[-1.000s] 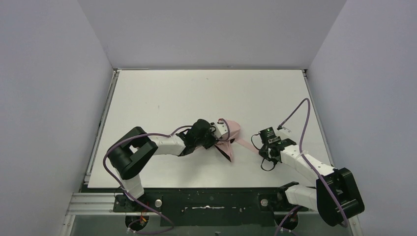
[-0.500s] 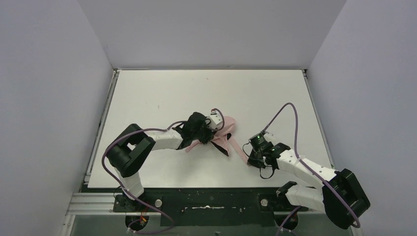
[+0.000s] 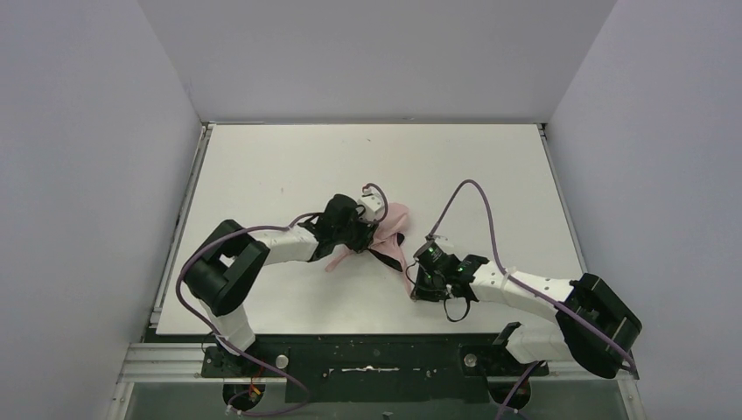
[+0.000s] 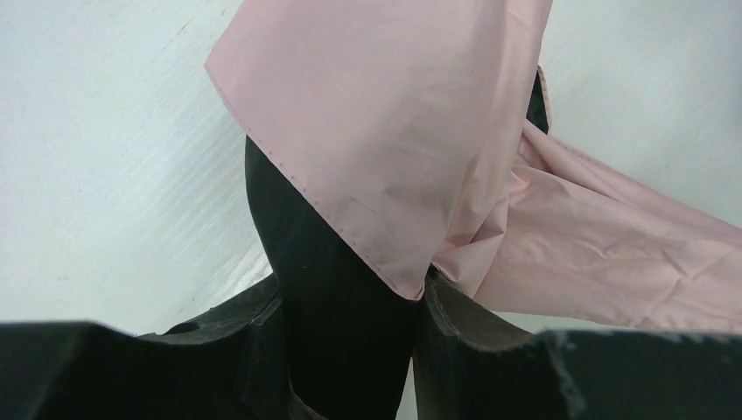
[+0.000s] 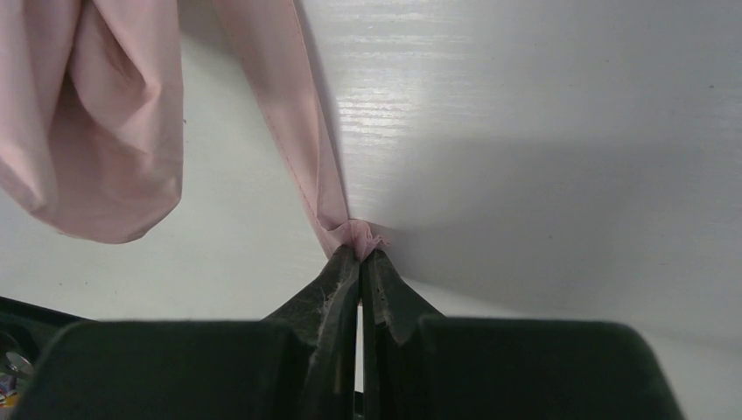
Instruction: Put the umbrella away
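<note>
Bridging left gripper [image 4: 350, 296] and right gripper [image 5: 360, 259], the umbrella [image 3: 398, 218] is gripped by both.

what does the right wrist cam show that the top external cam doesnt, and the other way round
Right wrist only: the right gripper seen close, its fingertips shut tight on the puckered end of a thin pink strip of the umbrella.
Top external only: both arms whole, the left gripper at the bunched canopy, and the walls around.
Both: pink umbrella fabric lying on the white table, with the right gripper at the end of its trailing strip.
</note>
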`<state>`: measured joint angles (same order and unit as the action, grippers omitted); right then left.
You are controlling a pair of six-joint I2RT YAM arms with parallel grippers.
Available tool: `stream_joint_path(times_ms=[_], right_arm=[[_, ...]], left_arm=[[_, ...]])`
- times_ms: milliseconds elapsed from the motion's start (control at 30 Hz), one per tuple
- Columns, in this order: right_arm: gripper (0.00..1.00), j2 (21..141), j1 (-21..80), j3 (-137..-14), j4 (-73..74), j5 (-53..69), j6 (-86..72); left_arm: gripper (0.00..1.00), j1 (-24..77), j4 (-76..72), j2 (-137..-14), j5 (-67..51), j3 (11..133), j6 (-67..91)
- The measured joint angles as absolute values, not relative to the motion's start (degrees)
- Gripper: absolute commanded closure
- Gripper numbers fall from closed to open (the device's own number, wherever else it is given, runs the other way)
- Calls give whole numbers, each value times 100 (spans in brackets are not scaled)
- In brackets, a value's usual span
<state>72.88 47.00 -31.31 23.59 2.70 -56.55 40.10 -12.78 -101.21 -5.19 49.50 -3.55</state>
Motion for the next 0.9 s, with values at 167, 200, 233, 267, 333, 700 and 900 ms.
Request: stream_joint_path(times_ms=[167,200,233,267,333,700,900], right_arm=[[100,7297,4735,-3153,2386,255,-5636],[100,7297,4735,-3159,2399,250,-5636],[100,7297,4735,-3168,2412,244,-5636],[100,7297,4735,-3181,2427,242,-5636],[100,7297,4735,-3199,2429,255,-5634],[100,7454,4735,-3159,1920,1162,-5380],[100,7518,4735,-3011,1662,1253,-5476]], left_arm=[[100,3826,-1004,-9924,-639,4921,-209],[100,3795,-956,-9891,-655,4921,-189],[100,3769,-913,-9863,-672,4921,-169],[100,3747,-886,-9843,-687,4921,-158],[100,3708,-836,-9795,-711,4921,-106],[100,3656,-1116,-9620,-740,4613,-16],[100,3660,-1212,-9618,-744,4558,-19]])
